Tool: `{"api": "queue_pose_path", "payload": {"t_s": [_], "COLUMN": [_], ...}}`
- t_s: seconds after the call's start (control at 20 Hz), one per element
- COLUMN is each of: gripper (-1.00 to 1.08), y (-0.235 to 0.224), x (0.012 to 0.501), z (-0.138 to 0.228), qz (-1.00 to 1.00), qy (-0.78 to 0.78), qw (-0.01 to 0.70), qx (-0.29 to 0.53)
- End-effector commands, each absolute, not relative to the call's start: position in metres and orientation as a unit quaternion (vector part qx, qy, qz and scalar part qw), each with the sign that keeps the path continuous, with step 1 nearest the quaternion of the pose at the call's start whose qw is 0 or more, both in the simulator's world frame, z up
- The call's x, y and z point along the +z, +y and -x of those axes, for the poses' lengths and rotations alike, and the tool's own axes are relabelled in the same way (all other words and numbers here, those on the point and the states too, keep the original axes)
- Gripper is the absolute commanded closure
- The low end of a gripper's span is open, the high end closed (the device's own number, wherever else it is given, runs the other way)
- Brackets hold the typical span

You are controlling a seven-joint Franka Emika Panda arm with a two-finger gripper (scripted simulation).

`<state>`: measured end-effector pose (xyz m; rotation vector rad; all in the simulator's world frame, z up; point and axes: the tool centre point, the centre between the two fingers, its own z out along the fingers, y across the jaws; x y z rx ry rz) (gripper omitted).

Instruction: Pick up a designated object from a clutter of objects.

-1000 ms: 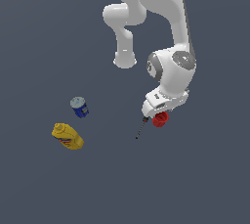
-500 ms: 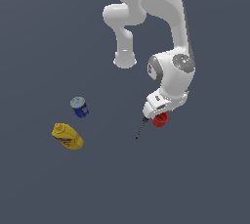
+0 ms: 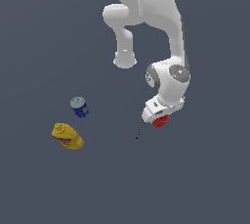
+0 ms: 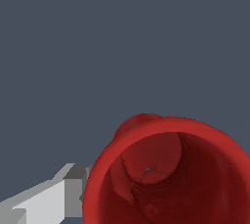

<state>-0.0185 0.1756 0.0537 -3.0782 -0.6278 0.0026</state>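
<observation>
Starting at the exterior view's left, I am seeing the yellow mustard bottle standing upright on the dark grey floor, and the small blue can with its grey lid is standing just beside it, a little farther back and toward the exterior view's right, the two looking close but not touching. Well apart from that pair, toward the middle, I am looking at the thin screwdriver, which is showing only as a dark sliver slanting down from under the arm's hand; I cannot make out its handle from here. The white arm is reaching down from the top of the exterior view and its wrist is hanging low over the floor at the exterior view's right. The gripper is sitting right at the red cup, which is peeking out beneath the hand, mostly covered by it. In the wrist view I am looking straight into the cup's open mouth, its thick rim filling much of the picture, and one grey finger is lying just beside the rim on the outside. I cannot tell whether the fingers are spread or pressed onto the cup, as the other finger is not showing
</observation>
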Motion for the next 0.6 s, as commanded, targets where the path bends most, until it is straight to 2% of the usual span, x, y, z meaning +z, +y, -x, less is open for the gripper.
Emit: {"api": "queue_pose_path", "payload": {"t_s": [0.0, 0.1, 0.15, 0.55], "gripper": [-0.92, -0.92, 1.08, 1.08], "y": [0.1757, 0.1759, 0.1759, 0.1759], "x": [0.0482, 0.0473, 0.0473, 0.0473], "z": [0.0178, 0.0178, 0.0178, 0.0178], "qz": [0.980, 0.980, 0.980, 0.980], "qy": [-0.200, -0.200, -0.200, -0.200], "qw": [0.000, 0.000, 0.000, 0.000], "qx": [0.000, 0.000, 0.000, 0.000]}}
